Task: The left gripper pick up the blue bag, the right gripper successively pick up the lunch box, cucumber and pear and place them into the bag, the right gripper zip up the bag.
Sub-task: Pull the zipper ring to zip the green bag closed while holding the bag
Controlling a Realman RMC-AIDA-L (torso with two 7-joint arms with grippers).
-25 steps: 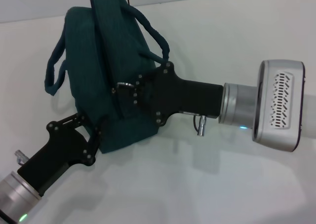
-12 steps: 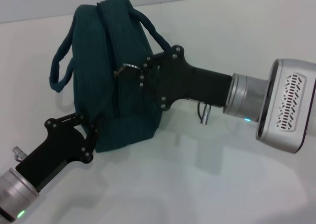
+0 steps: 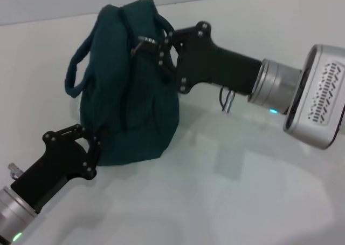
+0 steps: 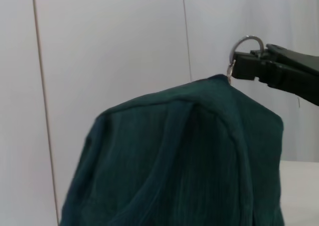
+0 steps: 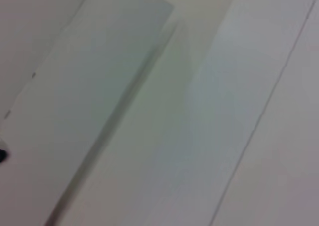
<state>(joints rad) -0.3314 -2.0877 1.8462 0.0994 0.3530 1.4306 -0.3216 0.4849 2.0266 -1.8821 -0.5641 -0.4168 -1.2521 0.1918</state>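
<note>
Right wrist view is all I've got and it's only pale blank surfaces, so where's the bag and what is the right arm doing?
Observer: The bag stands upright on the white table; the right gripper is at its top.
Operator: Holding anything?
Observer: Yes, its jaws pinch the metal zipper ring at the bag's top edge.
Operator: And the left arm?
Observer: The left gripper grips the bag's lower corner near the table.
Operator: Any food still out?
Observer: None shows on the table in any view.
</note>
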